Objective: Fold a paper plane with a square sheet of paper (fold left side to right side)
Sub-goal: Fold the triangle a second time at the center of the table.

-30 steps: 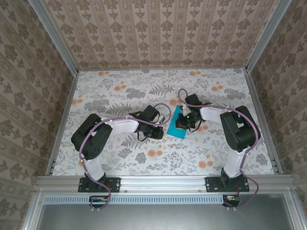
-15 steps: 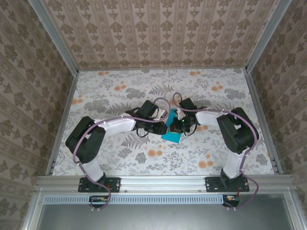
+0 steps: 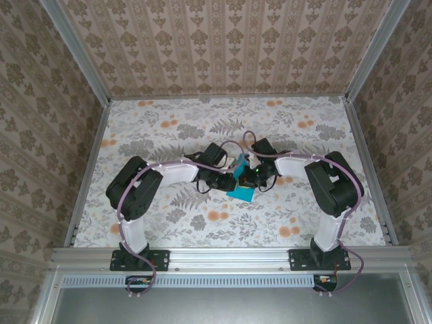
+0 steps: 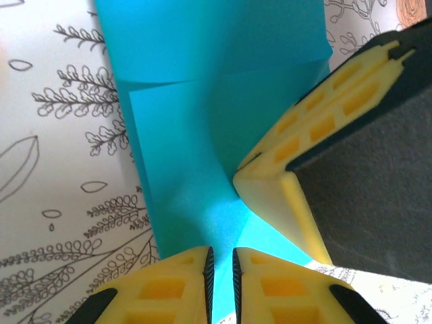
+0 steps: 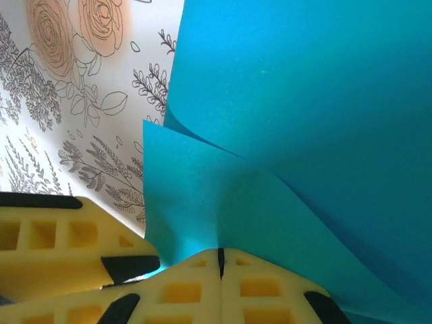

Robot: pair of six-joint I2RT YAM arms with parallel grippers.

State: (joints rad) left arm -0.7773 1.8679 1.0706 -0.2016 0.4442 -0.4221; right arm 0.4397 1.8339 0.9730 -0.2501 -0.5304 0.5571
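The square sheet of paper is turquoise, partly folded and bent up, in the middle of the table between both grippers. My right gripper is shut on it; in the right wrist view its jaws meet on a ridge of the paper, which rises above them. My left gripper sits at the sheet's left side. In the left wrist view its jaws stand a narrow gap apart over the paper, open. The right gripper's yellow fingers press on the sheet just ahead of them.
The table has a floral cloth and is boxed in by patterned walls and aluminium rails. Both arms' grippers and cables crowd the middle. A yellow finger of the left gripper lies close beside the right jaws.
The left gripper has moved right, up to the paper. The right gripper has shifted left with the sheet, which now looks smaller and more bent up.
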